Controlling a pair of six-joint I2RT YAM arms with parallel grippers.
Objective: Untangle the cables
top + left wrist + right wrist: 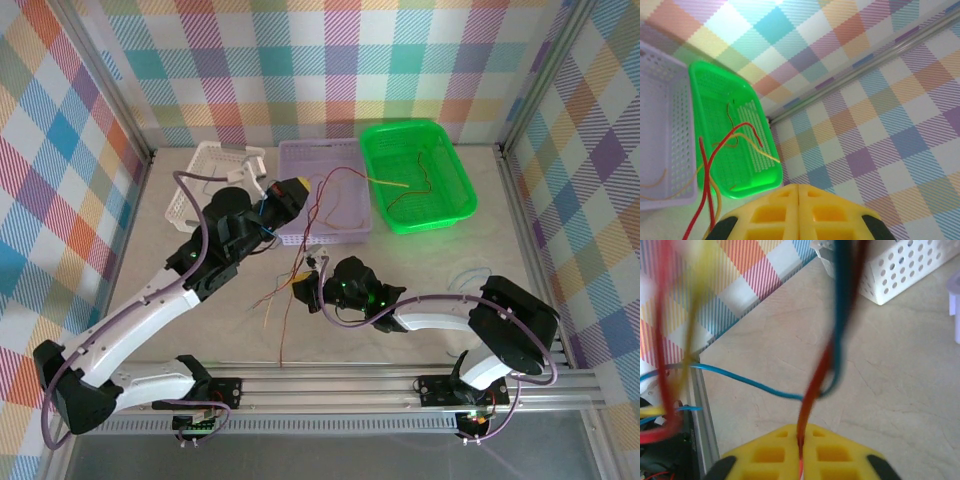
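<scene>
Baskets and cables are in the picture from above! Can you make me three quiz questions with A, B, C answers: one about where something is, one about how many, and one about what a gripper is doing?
1. Where is the green basket?
A. right of the purple basket
B. left of the purple basket
C. on top of the purple basket

2. How many baskets stand on the table?
A. one
B. two
C. three

3. What is the right gripper doing?
A. standing wide open
B. shut on a red cable
C. shut on a basket

Answers:
1 A: in the top view it stands beside the purple one, on the right.
2 C: there is a white basket, a purple one and a green one.
3 B: the right wrist view shows the cable pinched where the gripper closes.
</scene>
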